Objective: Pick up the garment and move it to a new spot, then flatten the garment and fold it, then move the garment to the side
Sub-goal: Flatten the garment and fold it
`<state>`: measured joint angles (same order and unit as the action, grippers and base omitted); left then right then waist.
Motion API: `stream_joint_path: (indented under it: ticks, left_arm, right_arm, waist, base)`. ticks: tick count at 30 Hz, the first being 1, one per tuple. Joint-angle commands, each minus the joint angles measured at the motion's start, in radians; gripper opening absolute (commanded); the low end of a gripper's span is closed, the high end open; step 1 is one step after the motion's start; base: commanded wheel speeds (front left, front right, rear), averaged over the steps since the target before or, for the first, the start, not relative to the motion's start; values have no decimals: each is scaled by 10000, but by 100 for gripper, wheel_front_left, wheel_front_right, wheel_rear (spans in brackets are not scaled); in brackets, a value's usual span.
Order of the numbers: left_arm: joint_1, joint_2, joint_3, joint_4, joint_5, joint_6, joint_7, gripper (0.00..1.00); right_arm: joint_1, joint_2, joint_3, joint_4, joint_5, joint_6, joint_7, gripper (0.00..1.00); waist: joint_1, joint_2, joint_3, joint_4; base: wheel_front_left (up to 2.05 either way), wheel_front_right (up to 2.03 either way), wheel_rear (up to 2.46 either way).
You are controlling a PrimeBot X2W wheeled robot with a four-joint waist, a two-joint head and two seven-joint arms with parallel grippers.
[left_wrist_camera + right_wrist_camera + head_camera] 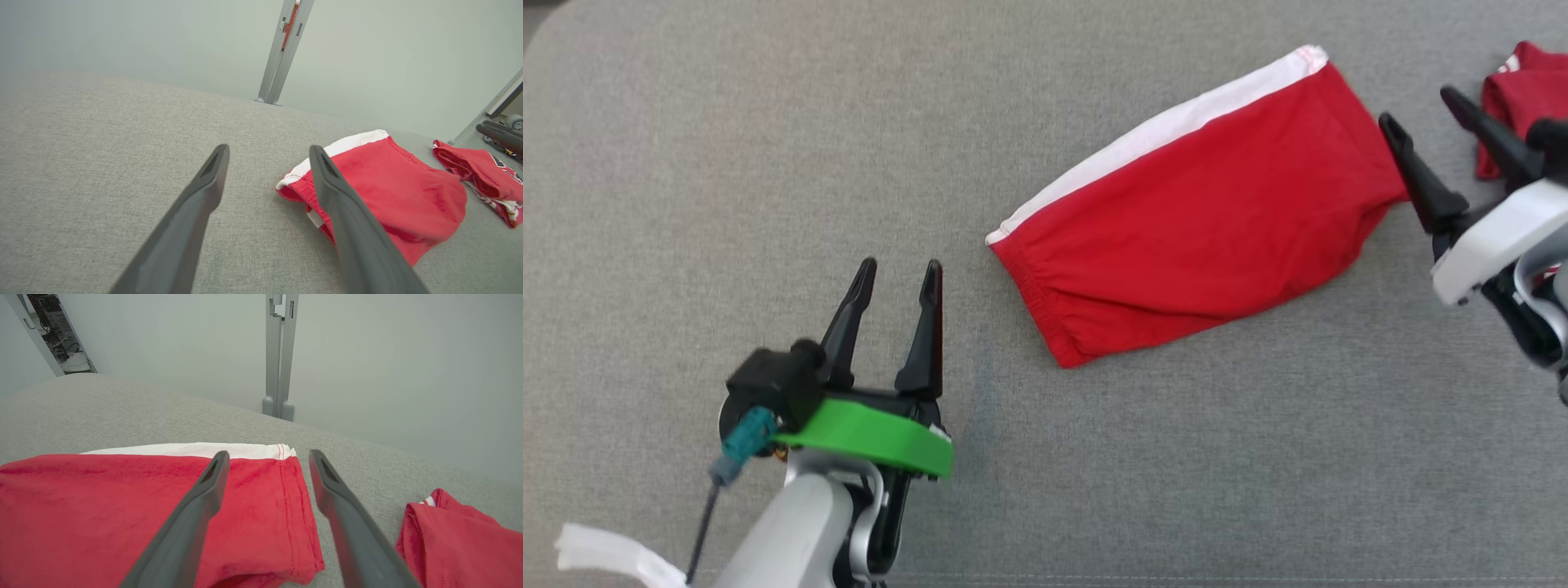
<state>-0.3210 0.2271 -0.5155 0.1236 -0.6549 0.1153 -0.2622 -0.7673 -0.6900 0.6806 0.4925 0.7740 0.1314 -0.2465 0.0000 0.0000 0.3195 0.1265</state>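
Grey woven cloth covered the whole work surface, with a plain pale wall behind. The red garment, folded over with a white stripe down one edge, lay flat ahead and to the right of the left gripper. Its hem end sat right at the right gripper fingertips. Both had their jaws spread wide with nothing in them. A second red piece lay off the right gripper's far side. My guess is it's light and floppy, so it'd sag and unfold if lifted from one point. Better to pinch the waistband end and the hem end together, through all layers.
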Motion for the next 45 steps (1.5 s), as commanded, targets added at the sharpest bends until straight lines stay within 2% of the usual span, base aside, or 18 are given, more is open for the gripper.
stream_joint_path:
  ticks: [1, 5, 11, 17, 25, 31, 37, 38, 39, 40, 41, 45]
  left_arm:
    - [333, -107, 197, -115, 517, 113, -28, 100]
    - [1239, -669, 904, -413, 1780, 302, -29, 100]
    - [2021, -1299, 1485, -670, 3142, 122, -28, 100]
    - [2320, -1619, 1639, -623, 3979, -108, -29, 100]
    - [1993, -1757, 1434, -701, 4298, -452, -29, 100]
    - [1719, -1768, 1049, -801, 4003, -323, -30, 100]
    - [1543, -1770, 836, -770, 3828, -227, -30, 100]
    - [1500, -1770, 807, -754, 3788, -208, -30, 100]
    - [1471, -1769, 804, -740, 3799, -217, -30, 100]
    - [1450, -1768, 812, -733, 3806, -219, -30, 100]
    - [1408, -1768, 801, -721, 3819, -233, -30, 100]
    - [1375, -1764, 836, -664, 3926, -275, -30, 100]
  right_arm:
    - [347, 96, -87, 39, 7, -17, -87, 100]
    - [1187, 343, -433, 56, 26, -17, -171, 100]
    - [2110, 539, -880, 102, 100, -17, -185, 100]
    - [1921, 437, -1195, 501, 260, -17, 280, 100]
    - [576, -93, -1653, 1968, 247, -17, 1950, 100]
    - [-195, -479, -1446, 2517, 466, -17, 3244, 100]
    - [-453, -530, -1278, 2921, 712, -18, 3673, 100]
    - [-487, -475, -1229, 3005, 876, -17, 3782, 89]
    - [-461, -410, -1163, 3005, 947, -17, 3811, 48]
    - [-451, -378, -1106, 2989, 981, -17, 3815, 19]
    - [-412, -361, -1056, 2983, 1069, -17, 3814, 0]
    - [-299, -326, -924, 2922, 1287, -21, 3666, 0]
  waist:
    - [0, 0, -713, -286]
    - [0, 0, -1002, -163]
    - [0, 0, -1099, 376]
    - [0, 0, -801, 1016]
    - [0, 0, 79, 1839]
    - [0, 0, 633, 2212]
    - [0, 0, 876, 2294]
    - [0, 0, 926, 2250]
    - [0, 0, 942, 2213]
    - [0, 0, 959, 2168]
    - [0, 0, 967, 2124]
    - [0, 0, 869, 1859]
  base:
    - [0, 0, 0]
    - [0, 0, 0]
    - [0, 0, 0]
    - [0, 0, 0]
    - [0, 0, 0]
    - [0, 0, 0]
    - [0, 0, 0]
    - [0, 0, 0]
    - [0, 0, 0]
    - [0, 0, 0]
    - [0, 0, 0]
    - [0, 0, 0]
